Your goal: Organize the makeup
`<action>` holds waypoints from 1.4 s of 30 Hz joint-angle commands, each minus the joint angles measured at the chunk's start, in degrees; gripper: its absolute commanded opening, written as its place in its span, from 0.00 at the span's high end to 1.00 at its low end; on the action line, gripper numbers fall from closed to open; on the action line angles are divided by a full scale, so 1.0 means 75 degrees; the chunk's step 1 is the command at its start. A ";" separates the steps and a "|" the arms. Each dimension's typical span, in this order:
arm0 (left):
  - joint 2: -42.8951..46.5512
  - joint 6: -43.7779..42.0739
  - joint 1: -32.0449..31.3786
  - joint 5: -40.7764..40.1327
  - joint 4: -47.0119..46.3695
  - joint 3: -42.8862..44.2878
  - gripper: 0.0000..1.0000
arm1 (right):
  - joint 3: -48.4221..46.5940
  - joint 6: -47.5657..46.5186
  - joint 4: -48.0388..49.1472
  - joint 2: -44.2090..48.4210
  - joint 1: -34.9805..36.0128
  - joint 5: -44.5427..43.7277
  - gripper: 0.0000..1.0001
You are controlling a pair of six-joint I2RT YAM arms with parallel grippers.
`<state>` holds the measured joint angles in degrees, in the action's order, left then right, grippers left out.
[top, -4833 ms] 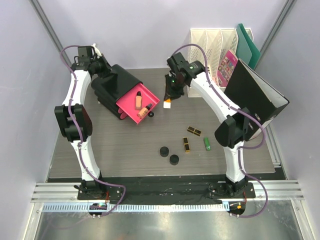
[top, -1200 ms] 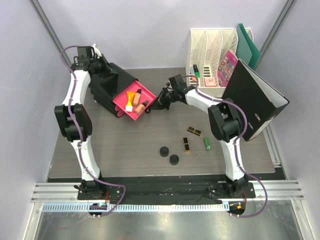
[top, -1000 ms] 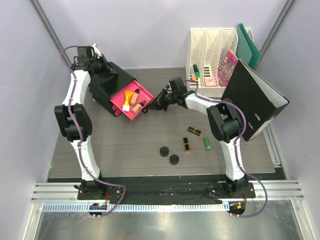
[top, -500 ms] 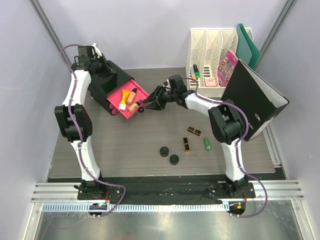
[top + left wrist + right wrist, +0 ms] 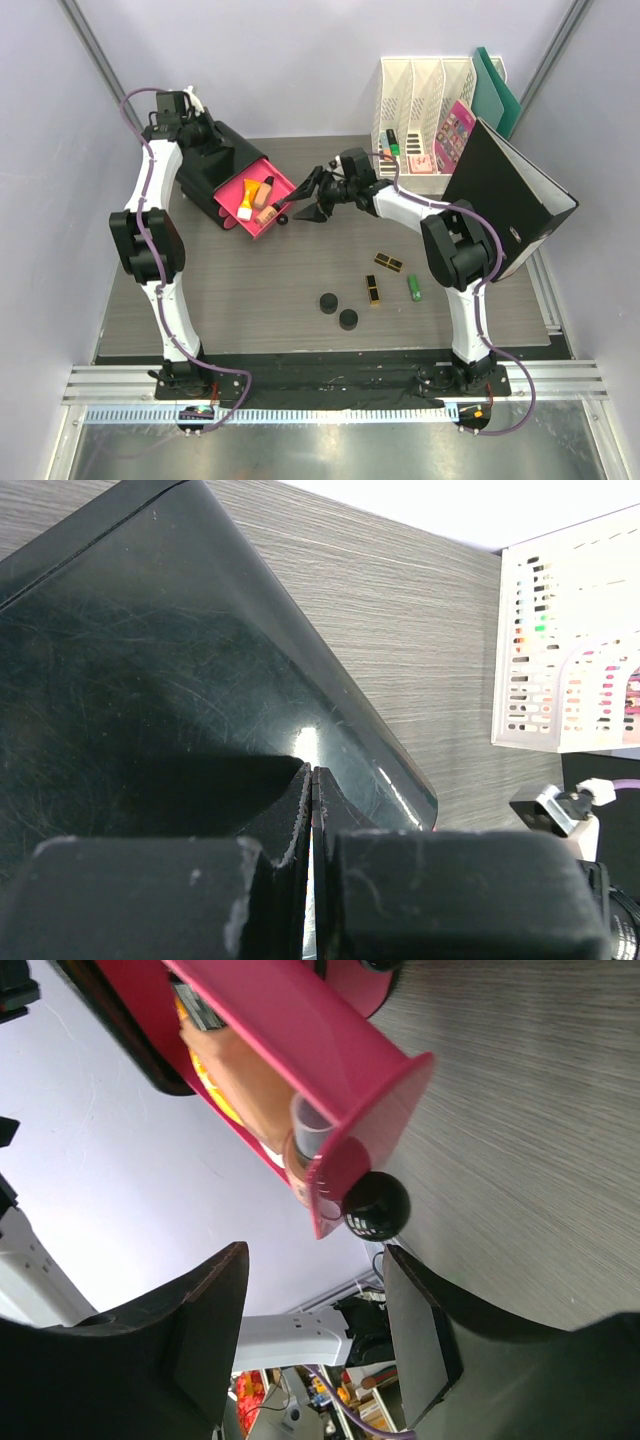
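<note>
From where I stand, the pink drawer (image 5: pixel 282 186) juts out of the black box (image 5: pixel 212 165) at the far left of the tabletop (image 5: pixel 250 290). In it lie the peach bottles (image 5: pixel 268 190) and an orange-and-white tube (image 5: pixel 250 200), all on their sides and slanted across the drawer, the tube's white end toward the near-left corner. The right gripper (image 5: pixel 303 197) hangs just beside the drawer's front, its fingers spread wide and holding nothing. In the right wrist view the drawer's small black knob (image 5: pixel 375 1205) sits ahead of the gap between them, touching neither. The left gripper (image 5: pixel 312 772) is clenched, fingers pressed together with only a hairline between, down against the box's glossy top. The other makeup lies well apart from both grippers, on the near right of the tabletop. Two black round compacts (image 5: pixel 327 302) lie just beside each other. Of the two black-and-gold cases (image 5: pixel 389 263), one lies on a diagonal and the other has its long axis running near to far. A green tube (image 5: pixel 413 288) lies to their right, also lengthwise near to far.
</note>
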<state>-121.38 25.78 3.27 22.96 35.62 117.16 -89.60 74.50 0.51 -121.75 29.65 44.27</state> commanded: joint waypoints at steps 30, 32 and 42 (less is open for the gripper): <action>-0.0937 -0.0754 -0.0002 -0.0976 0.2517 -0.0915 1.00 | 0.1271 0.1820 0.7395 -0.1637 0.0230 0.1387 0.27; -0.0925 -0.0765 -0.0002 -0.0999 0.2528 -0.0915 1.00 | 0.1248 0.1914 0.7443 -0.1684 0.0254 0.1386 0.31; -0.0960 -0.0777 -0.0002 -0.1057 0.2575 -0.0903 1.00 | 0.0815 0.1891 0.7092 -0.1872 0.0324 0.1328 0.49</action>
<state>-121.21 24.58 3.25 23.00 35.22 116.27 -80.88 88.73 51.62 -135.79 31.99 54.74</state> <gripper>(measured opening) 0.002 0.560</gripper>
